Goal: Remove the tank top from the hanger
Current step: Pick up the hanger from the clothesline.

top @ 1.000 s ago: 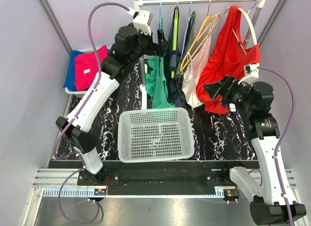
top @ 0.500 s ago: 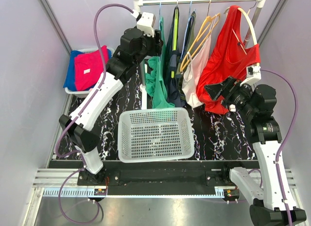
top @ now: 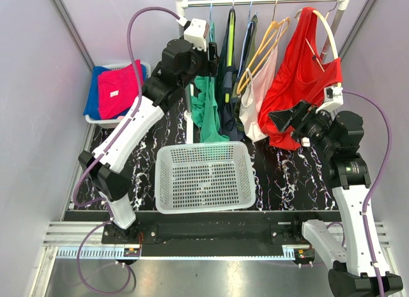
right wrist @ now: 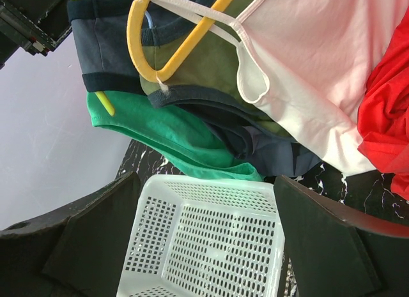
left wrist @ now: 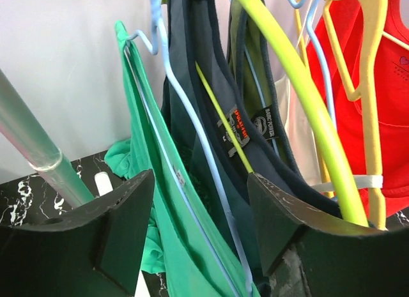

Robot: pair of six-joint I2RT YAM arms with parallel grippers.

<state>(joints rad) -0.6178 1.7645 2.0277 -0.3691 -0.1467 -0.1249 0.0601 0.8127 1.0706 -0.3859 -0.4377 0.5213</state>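
A green tank top (top: 208,112) hangs on a light blue wire hanger (left wrist: 185,124) at the left end of the clothes rail (top: 268,0). Its lower part droops in a bunch. My left gripper (top: 208,54) is open high up by the rail. In the left wrist view its jaws (left wrist: 201,214) stand on either side of the green tank top (left wrist: 137,118) and the hanger wire, touching neither. My right gripper (top: 281,118) is open and empty in front of the red garment (top: 300,73). In the right wrist view it (right wrist: 208,227) looks over the basket at the green tank top (right wrist: 172,134).
A white mesh basket (top: 204,145) stands below the rail. Dark navy and olive garments (top: 229,86), a pale pink top (top: 259,99) on a yellow hanger (top: 262,51) and the red one hang to the right. A tray of blue and pink clothes (top: 112,89) sits far left. The rack pole (left wrist: 38,150) stands left of the hanger.
My left gripper has barely moved, still by the rail and the green tank top's hanger. My right arm shifted slightly, then held still.
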